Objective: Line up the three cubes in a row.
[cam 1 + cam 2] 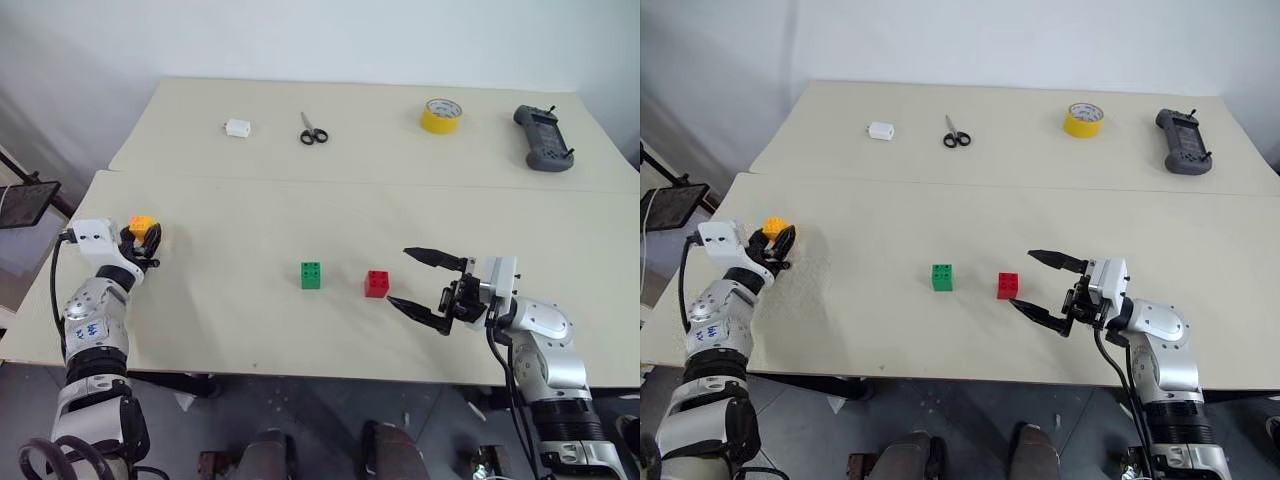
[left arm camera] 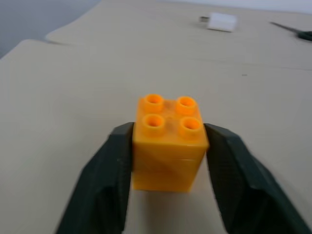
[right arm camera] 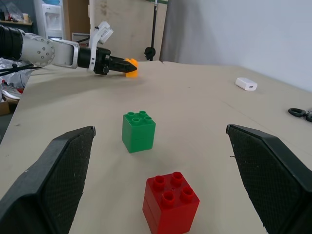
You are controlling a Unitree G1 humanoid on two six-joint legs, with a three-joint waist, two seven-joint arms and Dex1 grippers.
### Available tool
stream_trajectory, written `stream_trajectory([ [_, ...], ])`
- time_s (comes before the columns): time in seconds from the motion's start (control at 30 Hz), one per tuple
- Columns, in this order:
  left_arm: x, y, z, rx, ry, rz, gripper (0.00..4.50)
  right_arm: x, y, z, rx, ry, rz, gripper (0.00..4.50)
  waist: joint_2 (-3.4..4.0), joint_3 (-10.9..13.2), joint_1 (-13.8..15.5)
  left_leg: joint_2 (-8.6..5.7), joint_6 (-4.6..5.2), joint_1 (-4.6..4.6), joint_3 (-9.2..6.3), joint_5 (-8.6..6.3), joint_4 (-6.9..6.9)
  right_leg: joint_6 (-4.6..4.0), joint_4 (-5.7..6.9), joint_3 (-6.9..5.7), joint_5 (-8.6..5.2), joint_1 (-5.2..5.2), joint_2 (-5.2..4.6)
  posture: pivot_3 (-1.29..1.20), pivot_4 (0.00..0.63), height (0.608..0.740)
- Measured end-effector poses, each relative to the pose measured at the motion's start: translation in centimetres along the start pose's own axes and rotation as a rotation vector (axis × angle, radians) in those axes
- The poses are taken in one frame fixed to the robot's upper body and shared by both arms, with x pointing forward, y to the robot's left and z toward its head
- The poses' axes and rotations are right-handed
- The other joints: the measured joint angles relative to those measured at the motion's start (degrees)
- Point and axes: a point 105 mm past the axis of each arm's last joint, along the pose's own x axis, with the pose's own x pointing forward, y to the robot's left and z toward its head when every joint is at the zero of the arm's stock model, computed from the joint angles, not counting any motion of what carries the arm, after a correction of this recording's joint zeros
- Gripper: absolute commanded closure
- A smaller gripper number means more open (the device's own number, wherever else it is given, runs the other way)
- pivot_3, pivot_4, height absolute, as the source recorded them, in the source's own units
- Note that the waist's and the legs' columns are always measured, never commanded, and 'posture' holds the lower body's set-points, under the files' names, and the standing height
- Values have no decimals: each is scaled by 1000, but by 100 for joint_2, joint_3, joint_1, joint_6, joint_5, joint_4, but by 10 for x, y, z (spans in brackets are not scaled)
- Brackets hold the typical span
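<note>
Gripping orange-yellow cube (image 2: 168,141), left end effector (image 2: 168,161), studs upward

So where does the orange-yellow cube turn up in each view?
Left eye view: orange-yellow cube at far left, in the left gripper.
Right eye view: same spot, far left.
Left wrist view: centre, between the black fingers.
Right wrist view: upper left, beyond the green cube.
Shared landmark: small white box.

bare table (image 1: 220,300) lies before us between the orange-yellow cube (image 1: 142,226) at far left and the green cube (image 1: 311,275); the red cube (image 1: 377,284) stands just beside the right gripper (image 1: 419,280).
</note>
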Motion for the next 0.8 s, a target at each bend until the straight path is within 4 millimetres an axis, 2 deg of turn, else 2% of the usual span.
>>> stream_trajectory([
  [0.17,-22,-14,5,23,43,-340,3017,-14,-8,3,-22,62,-15,0,0,0,2,1,0,-1,7,0,-2,0,1,2,0,-7,0,0,150,740],
  [0.27,-33,-44,10,82,73,-639,3017,-19,-10,4,-30,79,-14,0,0,0,36,0,0,-3,7,0,1,0,1,3,0,-6,-1,0,150,740],
  [0.37,-41,-73,11,236,99,-902,3017,-20,-9,3,-23,88,-6,0,0,0,22,0,0,-2,9,0,2,0,1,3,0,-6,0,0,150,740],
  [0.5,-48,-94,4,358,146,-1127,3017,-26,-7,-1,0,113,-12,0,0,0,8,1,0,-4,12,0,-1,0,4,3,0,-11,1,0,150,740],
  [0.63,-42,-106,-5,376,182,-1203,3017,-29,0,-2,21,121,-13,0,0,0,10,0,2,-4,18,-1,0,0,3,4,0,-12,-1,0,150,740],
  [0.8,-30,-111,-3,406,171,-1211,3017,-37,7,1,28,146,-6,0,0,0,36,-1,5,-4,18,0,3,1,4,4,0,-10,-2,0,150,740],
])
